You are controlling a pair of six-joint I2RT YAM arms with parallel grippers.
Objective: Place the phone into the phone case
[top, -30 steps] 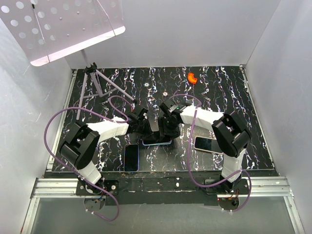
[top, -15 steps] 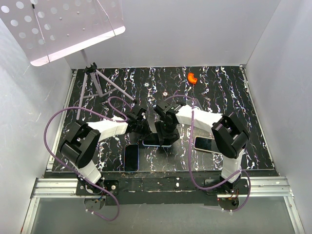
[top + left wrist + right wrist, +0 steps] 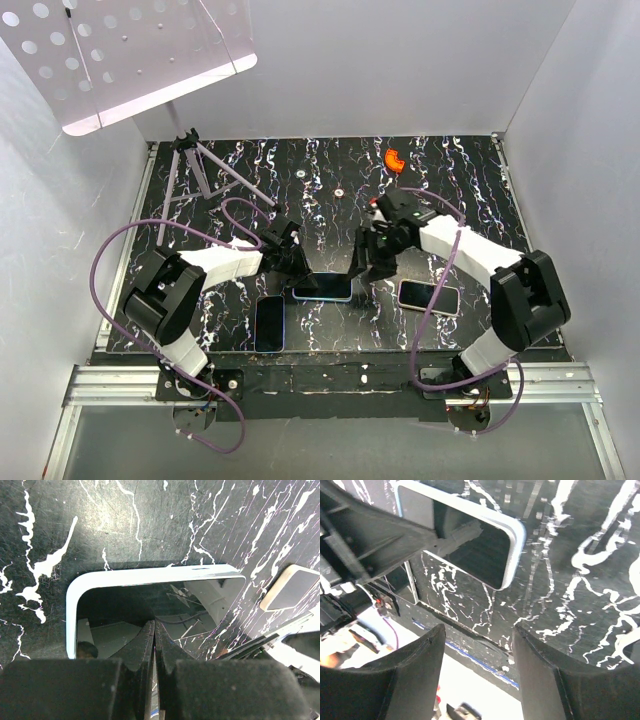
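Your table (image 3: 450,190) is a flat black slab veined with white, like marble. Both arms reach in over its middle: the left arm (image 3: 225,262) from the lower left of the top view, the right arm (image 3: 470,250) from the lower right.

The phone (image 3: 322,287) lies flat between them, just below the centre of the top view. It is a glossy dark rectangle that mirrors the arm above it, and its long axis runs left to right across the frame. A thick pale-blue rim (image 3: 150,572) with soft rounded corners runs round it. You cannot tell which end is the top.

The left jaws are pinched together, their tips over the phone's left end. The right jaws stand spread wide with nothing between them, just right of the phone.

Two more dark phones lie flat: one (image 3: 269,323) toward the lower left, one (image 3: 429,296) to the right. A small orange piece (image 3: 394,159) sits near the far edge.
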